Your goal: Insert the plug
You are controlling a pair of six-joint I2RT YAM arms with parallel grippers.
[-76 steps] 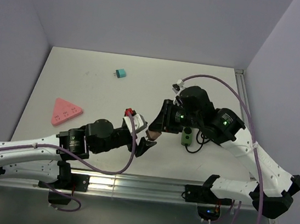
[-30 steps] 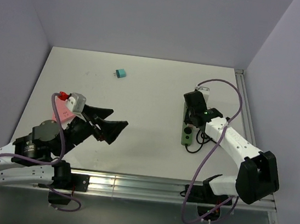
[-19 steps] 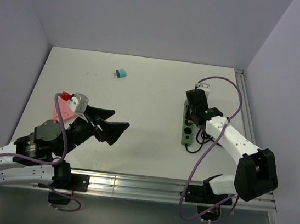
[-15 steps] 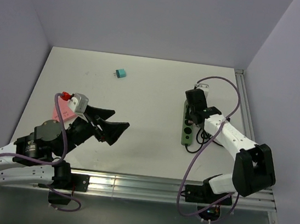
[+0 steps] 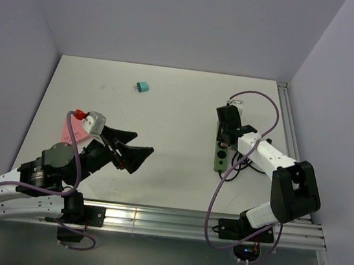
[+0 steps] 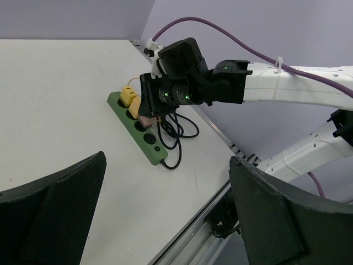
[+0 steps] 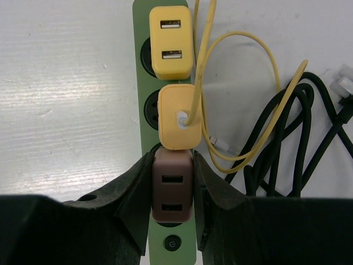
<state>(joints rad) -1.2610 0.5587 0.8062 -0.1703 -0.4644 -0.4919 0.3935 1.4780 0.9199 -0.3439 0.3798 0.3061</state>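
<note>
A green power strip (image 7: 140, 138) lies on the table at the right, also in the top view (image 5: 218, 159) and the left wrist view (image 6: 144, 144). Two yellow plugs (image 7: 171, 41) sit in its far sockets. My right gripper (image 7: 172, 160) is shut on a brown two-port plug (image 7: 172, 190), which is at the strip's third socket, with an empty socket between it and the power button, touching the second yellow plug (image 7: 177, 117). In the top view the right gripper (image 5: 228, 127) is low over the strip. My left gripper (image 5: 134, 152) is open and empty, raised over the table's left half.
A black cable coil (image 7: 292, 143) and a yellow cable (image 7: 248, 99) lie right of the strip. A small teal plug (image 5: 143, 87) lies at the back of the table. A pink triangular block (image 5: 69, 130) lies at the left, partly behind the left arm.
The left arm has pulled back from the middle to the left, gripper open. The right gripper has come down onto the strip with the brown plug; its arm has swung closer to the base.
</note>
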